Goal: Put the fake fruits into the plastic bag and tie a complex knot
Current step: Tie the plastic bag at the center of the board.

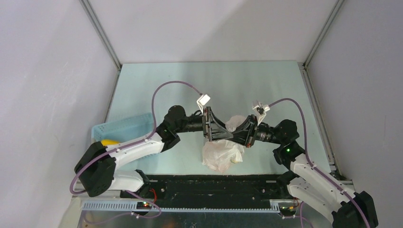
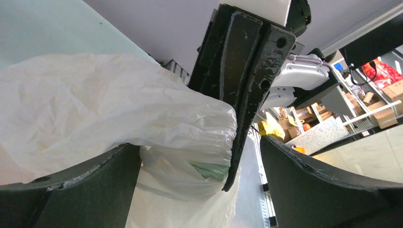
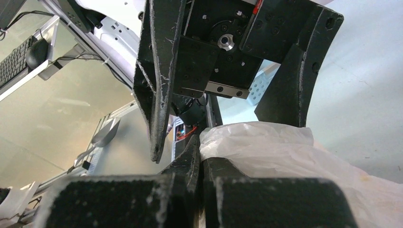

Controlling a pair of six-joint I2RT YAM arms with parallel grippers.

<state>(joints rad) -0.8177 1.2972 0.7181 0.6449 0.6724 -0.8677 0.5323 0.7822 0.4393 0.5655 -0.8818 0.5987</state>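
Pale-green table | left end effector spread open | right end effector pinching plastic bag | overhead and right wrist show basket

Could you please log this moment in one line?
left end effector: open; right end effector: shut on thin translucent white plastic bag; bag on pale-green table

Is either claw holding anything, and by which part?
Right claw pinches the thin crinkly white plastic bag by a gathered fold of its plastic; left claw is open, gripping nothing.
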